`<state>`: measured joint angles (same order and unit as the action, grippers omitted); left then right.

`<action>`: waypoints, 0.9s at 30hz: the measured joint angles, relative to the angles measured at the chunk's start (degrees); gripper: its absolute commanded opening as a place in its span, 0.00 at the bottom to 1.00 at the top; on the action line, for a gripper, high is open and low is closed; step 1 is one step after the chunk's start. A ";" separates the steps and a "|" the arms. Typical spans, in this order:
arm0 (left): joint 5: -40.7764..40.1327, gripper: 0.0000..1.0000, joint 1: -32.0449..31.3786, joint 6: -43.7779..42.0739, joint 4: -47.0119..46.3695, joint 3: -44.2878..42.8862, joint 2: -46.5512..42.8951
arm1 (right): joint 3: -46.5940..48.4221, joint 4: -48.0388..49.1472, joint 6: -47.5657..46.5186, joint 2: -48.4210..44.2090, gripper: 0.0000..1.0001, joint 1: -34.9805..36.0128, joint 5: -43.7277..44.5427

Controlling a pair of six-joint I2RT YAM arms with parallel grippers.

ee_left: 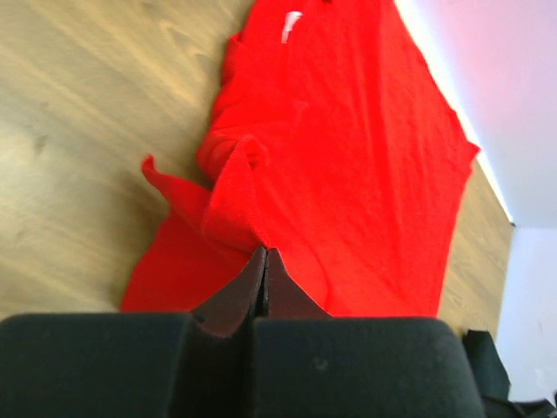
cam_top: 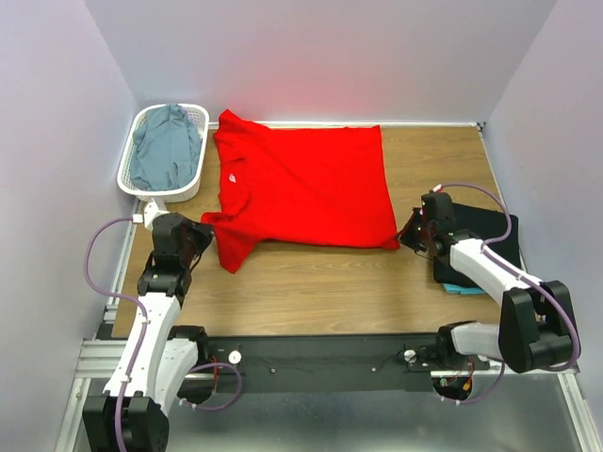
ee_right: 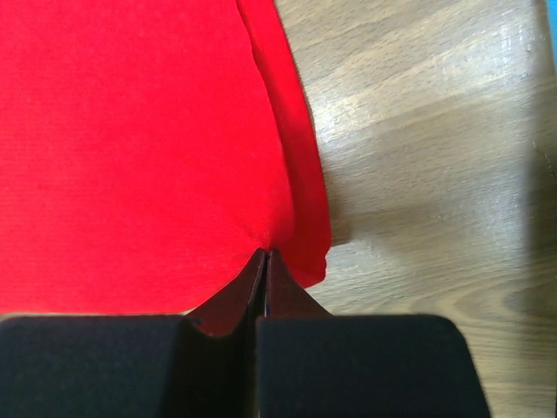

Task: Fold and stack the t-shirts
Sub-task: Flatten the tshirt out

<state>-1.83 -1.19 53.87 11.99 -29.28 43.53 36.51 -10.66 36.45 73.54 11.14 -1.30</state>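
Observation:
The red t-shirt (cam_top: 301, 184) lies spread flat across the back middle of the table, collar to the left. My left gripper (cam_top: 203, 237) is shut on the shirt's near left sleeve, and the cloth (ee_left: 235, 192) bunches into a ridge right at the closed tips (ee_left: 265, 251). My right gripper (cam_top: 408, 235) is shut on the shirt's near right hem corner (ee_right: 305, 252), with red cloth puckered at the tips (ee_right: 265, 252). A folded black t-shirt (cam_top: 490, 235) lies at the right under the right arm, on top of a teal t-shirt (cam_top: 460, 288). A grey-blue t-shirt (cam_top: 168, 151) is heaped in the basket.
The white lattice basket (cam_top: 132, 179) stands at the back left corner beside the left wall. Bare wooden table (cam_top: 320, 287) runs between the shirt and the arms' black base rail (cam_top: 320, 353). Walls close in the table on three sides.

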 measured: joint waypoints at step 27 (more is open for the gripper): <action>-3.13 0.00 -0.24 1.62 5.92 5.73 0.31 | -0.72 -4.31 -0.28 1.09 0.12 0.00 1.46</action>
<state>-4.95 -1.43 55.48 17.91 -23.55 43.83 35.79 -14.96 36.16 74.63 11.14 0.16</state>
